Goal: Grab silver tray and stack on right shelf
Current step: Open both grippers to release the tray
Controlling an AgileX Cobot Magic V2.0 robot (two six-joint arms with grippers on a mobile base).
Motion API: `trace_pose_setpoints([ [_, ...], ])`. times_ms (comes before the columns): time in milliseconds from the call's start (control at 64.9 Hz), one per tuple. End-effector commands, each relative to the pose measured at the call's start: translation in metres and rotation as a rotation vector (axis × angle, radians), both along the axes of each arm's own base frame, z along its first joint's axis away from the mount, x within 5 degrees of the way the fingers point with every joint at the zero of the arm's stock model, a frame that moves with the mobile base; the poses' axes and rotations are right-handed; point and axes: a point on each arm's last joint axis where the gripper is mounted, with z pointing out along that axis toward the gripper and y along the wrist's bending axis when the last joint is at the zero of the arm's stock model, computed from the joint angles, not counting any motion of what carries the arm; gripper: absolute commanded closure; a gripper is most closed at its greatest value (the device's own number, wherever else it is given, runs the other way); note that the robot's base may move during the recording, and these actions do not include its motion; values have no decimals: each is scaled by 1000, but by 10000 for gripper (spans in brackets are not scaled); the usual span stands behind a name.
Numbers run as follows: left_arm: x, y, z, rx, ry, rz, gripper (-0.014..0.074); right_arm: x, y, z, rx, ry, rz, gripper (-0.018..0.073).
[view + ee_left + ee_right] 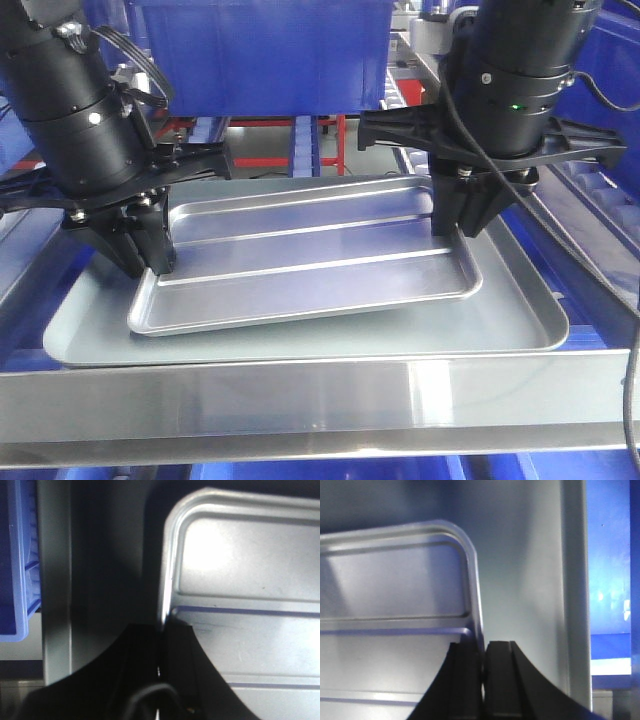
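The shiny silver tray (310, 250) with two long ridges sits just over the larger matte grey tray (300, 340), slightly skewed; I cannot tell if it rests on it. My left gripper (145, 255) is shut on its left rim, and my right gripper (462, 220) is shut on its right rim. In the left wrist view the jaws (161, 630) pinch the rim of the silver tray (240, 580). In the right wrist view the jaws (482, 647) pinch the tray's (395, 580) right rim. The shelf's flat steel front bar (300, 400) runs across the foreground; I see no rollers under the trays.
A large blue bin (260, 50) stands behind the trays. Blue bins flank both sides, at the left (15, 580) and at the right (610, 580). The grey tray's raised rim (572, 580) lies close beside my right fingers.
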Motion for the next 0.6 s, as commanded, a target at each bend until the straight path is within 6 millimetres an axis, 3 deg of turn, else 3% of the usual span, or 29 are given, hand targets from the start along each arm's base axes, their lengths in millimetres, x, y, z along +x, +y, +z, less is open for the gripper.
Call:
trace_pose_setpoints([
  [0,2,12,18,63,-42,-41,692,2,-11,24,-50,-67,4,502],
  [324,1,12,19,67,-40,-52,671,2,-11,24,-49,-68,4,502],
  [385,2,12,20,67,-41,-52,608,2,-11,24,-49,-68,4,502],
  [509,5,10,27,55,-57,-49,379,2,-11,24,-49,-68,4,502],
  [586,6,9,31,48,-53,-43,297,2,-11,24,-49,-68,4,501],
])
